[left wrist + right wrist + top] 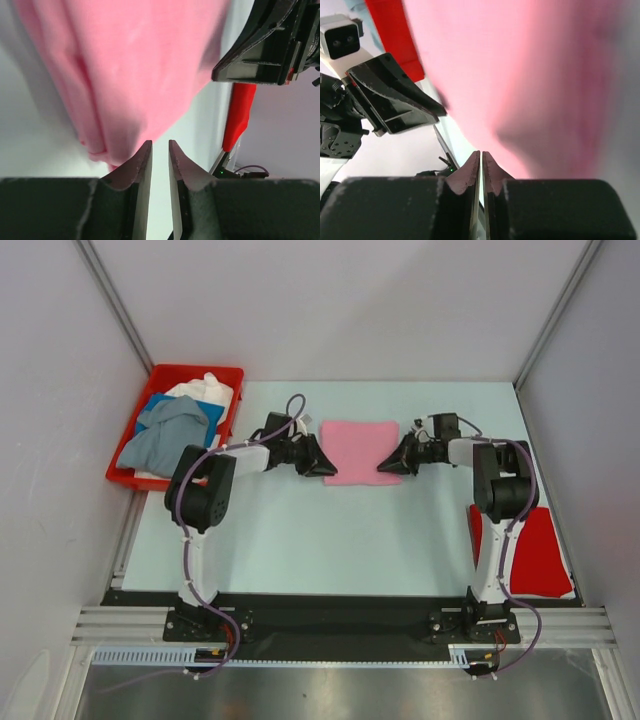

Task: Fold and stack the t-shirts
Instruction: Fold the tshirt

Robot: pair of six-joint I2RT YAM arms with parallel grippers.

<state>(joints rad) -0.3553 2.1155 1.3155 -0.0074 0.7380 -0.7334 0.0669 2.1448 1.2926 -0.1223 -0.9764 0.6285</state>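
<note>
Red cloth t-shirt [535, 550], folded flat, lay on the pale green worktop [330, 540] at the near right, beside the right arm. Farther in, at mid-worktop, a folded light pink t-shirt [357, 448] lay between two black tools. At its left edge the left tool [322, 464] had its fingers a narrow gap apart, holding nothing. At its right edge the right tool [387, 462] was pressed nearly closed, also empty. Far left, a red plastic bin [195, 369] held a grey-blue t-shirt [165, 435], a blue t-shirt [158, 405] and a white t-shirt [210, 390].
</note>
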